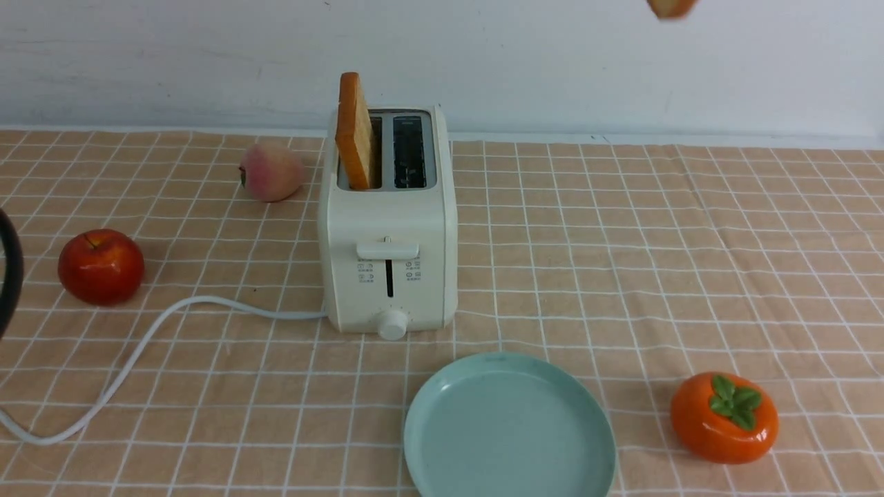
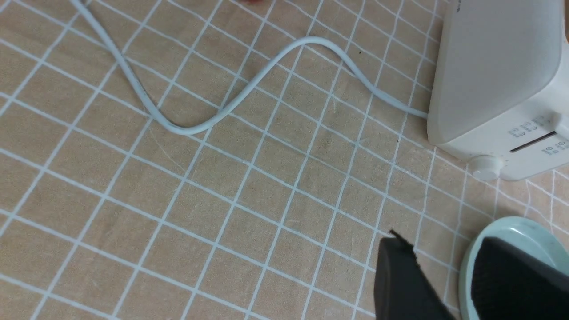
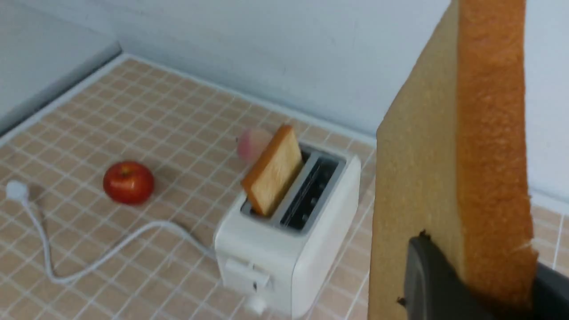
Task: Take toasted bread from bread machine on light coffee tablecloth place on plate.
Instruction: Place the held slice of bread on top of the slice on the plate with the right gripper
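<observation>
The cream bread machine (image 1: 387, 228) stands mid-table on the light coffee tablecloth (image 1: 621, 241). One slice of toasted bread (image 1: 356, 131) leans up out of its left slot; the right slot is empty. My right gripper (image 3: 484, 266) is shut on the other slice of toasted bread (image 3: 444, 178) and holds it upright, high above the table to the right of the bread machine (image 3: 289, 240). Only a corner of that slice (image 1: 670, 7) shows at the front view's top edge. The teal plate (image 1: 442, 414) lies bare in front of the bread machine. My left gripper (image 2: 440, 249) hangs open and holds nothing, well above the cloth.
A red apple (image 1: 101, 266) and a peach (image 1: 271, 172) lie left of the bread machine. An orange persimmon (image 1: 724, 417) sits right of the plate. The white cord (image 1: 138, 352) snakes across the cloth to the front left. A white wall closes the back.
</observation>
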`<state>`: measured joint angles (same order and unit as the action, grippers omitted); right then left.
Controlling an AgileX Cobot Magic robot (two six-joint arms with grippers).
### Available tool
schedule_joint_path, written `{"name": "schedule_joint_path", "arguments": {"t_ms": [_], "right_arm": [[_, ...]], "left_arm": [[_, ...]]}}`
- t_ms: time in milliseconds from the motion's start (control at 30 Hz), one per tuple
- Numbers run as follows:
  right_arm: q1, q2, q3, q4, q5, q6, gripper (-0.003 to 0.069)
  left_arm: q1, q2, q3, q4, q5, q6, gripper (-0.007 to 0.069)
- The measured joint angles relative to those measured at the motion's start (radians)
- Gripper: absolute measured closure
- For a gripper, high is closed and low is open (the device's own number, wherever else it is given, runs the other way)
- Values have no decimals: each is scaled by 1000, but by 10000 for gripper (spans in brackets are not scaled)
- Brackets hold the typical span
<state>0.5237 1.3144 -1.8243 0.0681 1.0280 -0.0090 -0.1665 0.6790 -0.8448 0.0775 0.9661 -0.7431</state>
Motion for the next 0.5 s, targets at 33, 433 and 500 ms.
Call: {"name": "schedule_joint_path", "arguments": {"t_ms": [33, 433, 500], "right_arm": [[0, -59, 136, 15, -53, 9, 550], [0, -58, 949, 382, -565, 97, 550], [0, 22, 962, 468, -588, 59, 550]], "left_arm": [[0, 0, 0, -1, 0, 0, 385], [-24, 0, 0, -23, 7, 0, 385], [-38, 0, 0, -26, 11, 0, 385]]}}
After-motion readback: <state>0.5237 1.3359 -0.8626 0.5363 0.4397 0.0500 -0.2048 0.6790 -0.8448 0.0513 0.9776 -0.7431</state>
